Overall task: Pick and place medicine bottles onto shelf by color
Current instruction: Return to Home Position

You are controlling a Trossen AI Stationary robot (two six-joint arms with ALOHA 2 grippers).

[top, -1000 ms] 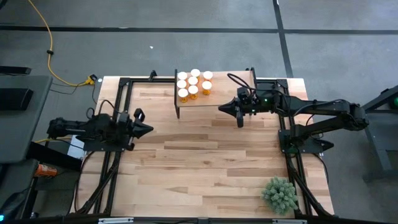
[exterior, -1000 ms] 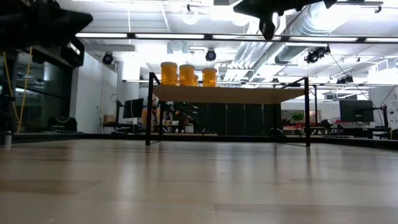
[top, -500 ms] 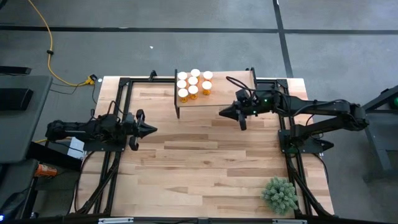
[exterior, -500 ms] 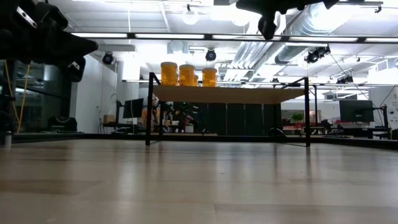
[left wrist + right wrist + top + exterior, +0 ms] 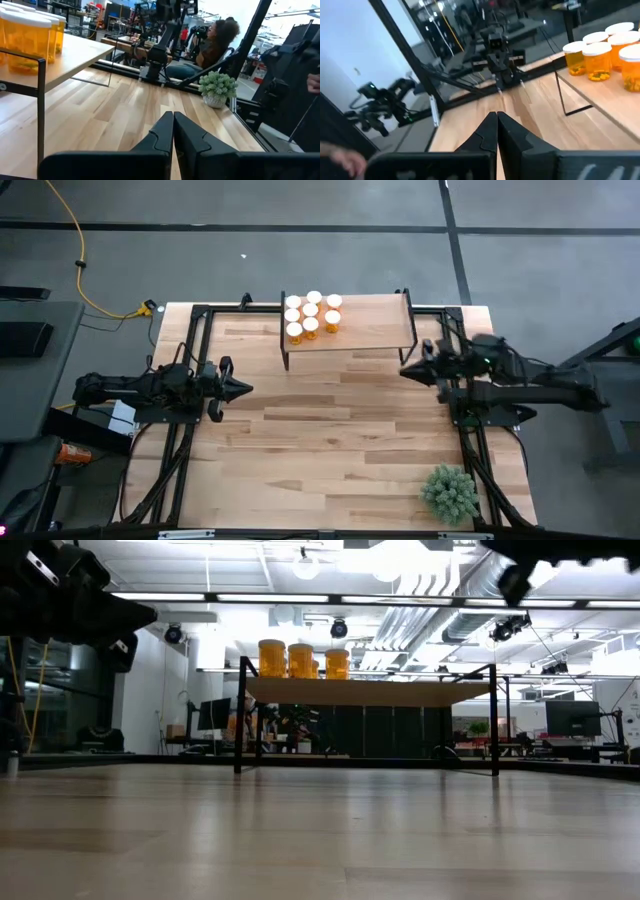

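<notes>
— Where are the small orange translucent pill bottles with white caps point(image 5: 311, 314)?
— Clustered upright at the left end of the low light-wood shelf on black legs point(image 5: 375, 320). Neither gripper holds one.
— The arms?
— Right gripper point(image 5: 405, 370): fingers pressed together, empty, just off the shelf's right end. Left gripper point(image 5: 241, 389): likewise pressed together, empty, over the left of the wood-plank table point(image 5: 330, 440).
— Step in hand?
— Going to rest, I judge. Next move: fold the right arm back, clear of the shelf.
</notes>
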